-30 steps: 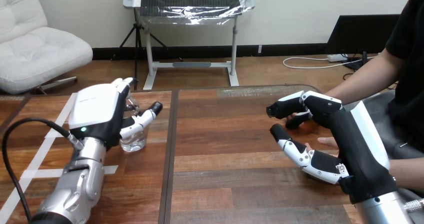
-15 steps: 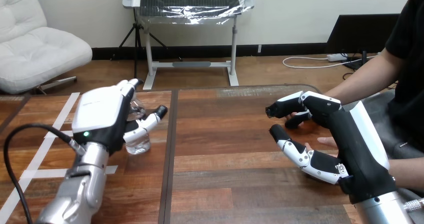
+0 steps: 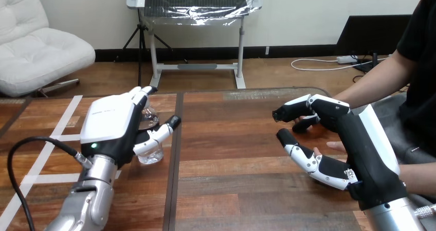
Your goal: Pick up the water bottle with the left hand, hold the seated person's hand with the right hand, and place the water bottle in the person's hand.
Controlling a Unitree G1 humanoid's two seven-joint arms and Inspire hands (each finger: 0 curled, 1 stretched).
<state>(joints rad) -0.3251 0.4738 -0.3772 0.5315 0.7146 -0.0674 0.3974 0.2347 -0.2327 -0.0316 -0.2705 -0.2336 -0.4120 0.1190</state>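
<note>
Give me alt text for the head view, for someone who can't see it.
The robot's left hand grips a clear water bottle at the left of a wooden table. At the right, its right hand is open beside the seated person's hand.

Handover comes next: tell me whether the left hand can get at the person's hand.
Probably yes. The left hand, curled round the water bottle, has bare table between it and the person's hand. The right hand, close by that hand, may crowd the approach.
</note>
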